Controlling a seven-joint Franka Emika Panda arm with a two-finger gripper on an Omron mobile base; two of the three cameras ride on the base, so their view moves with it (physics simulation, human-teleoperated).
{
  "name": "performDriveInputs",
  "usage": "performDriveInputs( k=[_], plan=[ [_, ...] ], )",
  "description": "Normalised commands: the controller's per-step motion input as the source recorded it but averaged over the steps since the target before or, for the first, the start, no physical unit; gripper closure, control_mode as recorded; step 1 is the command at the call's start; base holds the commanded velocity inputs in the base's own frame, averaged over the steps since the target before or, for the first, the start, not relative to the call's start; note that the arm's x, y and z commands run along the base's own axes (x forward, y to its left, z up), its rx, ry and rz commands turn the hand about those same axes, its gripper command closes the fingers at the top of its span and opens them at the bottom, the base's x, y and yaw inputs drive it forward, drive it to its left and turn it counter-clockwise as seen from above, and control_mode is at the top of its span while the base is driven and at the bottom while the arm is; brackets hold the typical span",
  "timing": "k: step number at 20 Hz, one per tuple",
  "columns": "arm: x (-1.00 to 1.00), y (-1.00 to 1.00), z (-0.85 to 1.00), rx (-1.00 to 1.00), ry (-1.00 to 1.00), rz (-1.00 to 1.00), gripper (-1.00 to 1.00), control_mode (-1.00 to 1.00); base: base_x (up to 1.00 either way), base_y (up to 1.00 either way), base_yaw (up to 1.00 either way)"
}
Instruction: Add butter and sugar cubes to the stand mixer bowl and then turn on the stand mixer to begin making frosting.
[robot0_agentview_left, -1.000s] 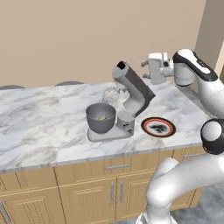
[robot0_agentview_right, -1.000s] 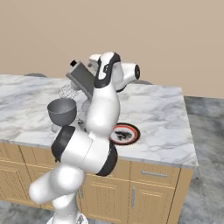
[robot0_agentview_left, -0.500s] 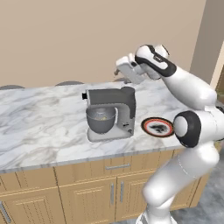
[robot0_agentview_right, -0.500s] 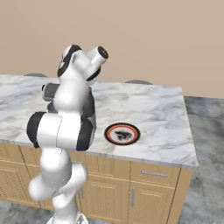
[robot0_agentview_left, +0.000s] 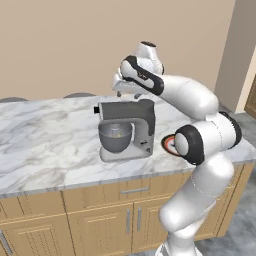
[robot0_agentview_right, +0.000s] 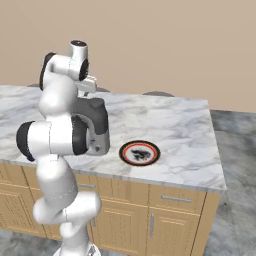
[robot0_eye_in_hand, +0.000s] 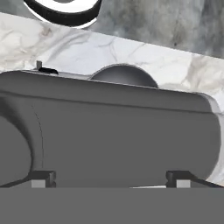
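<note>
The gripper (robot0_agentview_left: 120, 90) is held spread and empty just above the stand mixer (robot0_agentview_left: 127, 127), whose lowered head covers the stand mixer bowl (robot0_agentview_left: 115, 137) on the marble counter (robot0_agentview_left: 45, 145). The small column switch could be missed, or the head knocked, if the descent is misjudged.

The dark grey stand mixer (robot0_agentview_right: 97, 122) is seen on the white marble table (robot0_agentview_right: 175, 130), partly hidden by the white arm. A flat red-rimmed plate (robot0_agentview_right: 140, 152) is set just beside it.
</note>
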Motion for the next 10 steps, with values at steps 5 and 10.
performDriveInputs(
  k=[5,10],
  plan=[
    [-0.76,0.24,-0.49,-0.33,0.06,0.0,-1.0,-1.0,0.0,0.0,0.0],
    [-1.0,-0.4,-0.01,-0.05,-0.07,0.0,-1.0,-1.0,0.0,0.0,0.0]
  ],
)
